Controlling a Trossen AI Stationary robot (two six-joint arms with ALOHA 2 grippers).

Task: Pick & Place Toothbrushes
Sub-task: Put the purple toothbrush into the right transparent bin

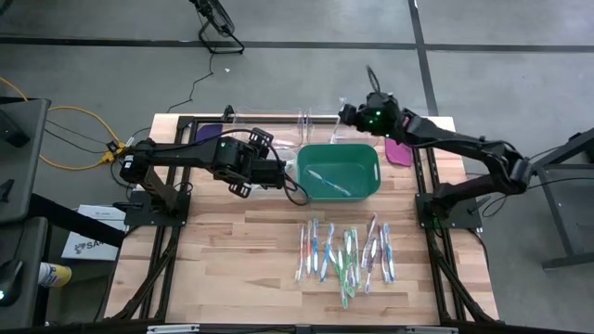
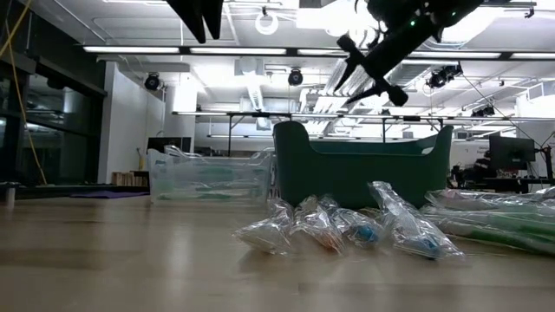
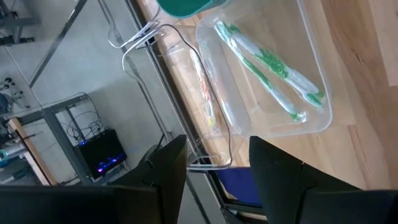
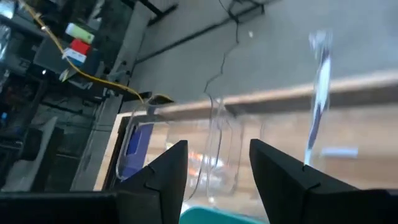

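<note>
Plainly, the pale wooden table [image 1: 232,241] carried everything: the green plastic tub [image 1: 340,172] at its middle held one toothbrush, while the heap of wrapped toothbrushes [image 1: 345,255] lay nearer the front edge — long axes running front to back. The right gripper [image 1: 345,113] hovered past the tub's far rim, fingers apart and empty, with the tub between it and the heap. The left gripper [image 1: 278,172] (also parted) waited beside the tub — probably the nearer one.
</note>
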